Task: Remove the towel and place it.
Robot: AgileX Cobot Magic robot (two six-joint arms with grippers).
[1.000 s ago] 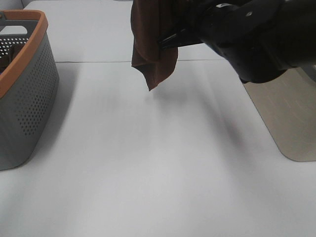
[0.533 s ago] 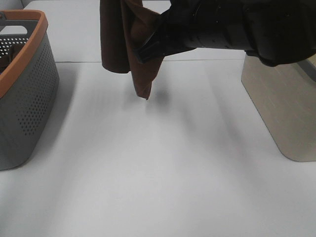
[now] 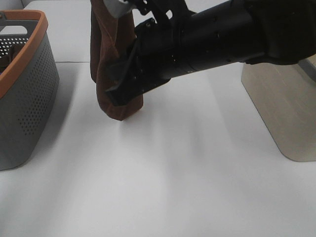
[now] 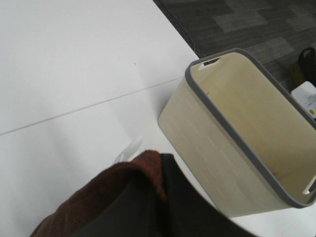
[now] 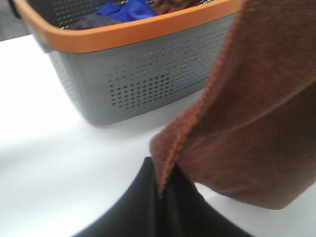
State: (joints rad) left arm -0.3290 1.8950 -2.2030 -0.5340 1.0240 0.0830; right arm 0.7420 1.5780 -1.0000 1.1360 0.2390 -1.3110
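the right claw (image 3: 116,97), stretched across from the right, is clamped on an edge of the dark brown towel (image 3: 105,69). the left claw (image 4: 159,190) is pinched tight on another part of it. the towel hangs bunched over the white tabletop (image 3: 173,187), between the grey orange-rimmed basket (image 3: 29,108) and the beige basket (image 3: 289,118), nearer the grey one. whether its lower end touches the tabletop, i cannot tell.

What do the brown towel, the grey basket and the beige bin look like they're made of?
The towel: soft terry cloth, matte, with fuzzy pile and a stitched edge. The grey basket: likely moulded plastic, with perforated walls and a smooth orange rim. The beige bin: probably plastic, matte, with faintly ribbed walls and a grey rim.
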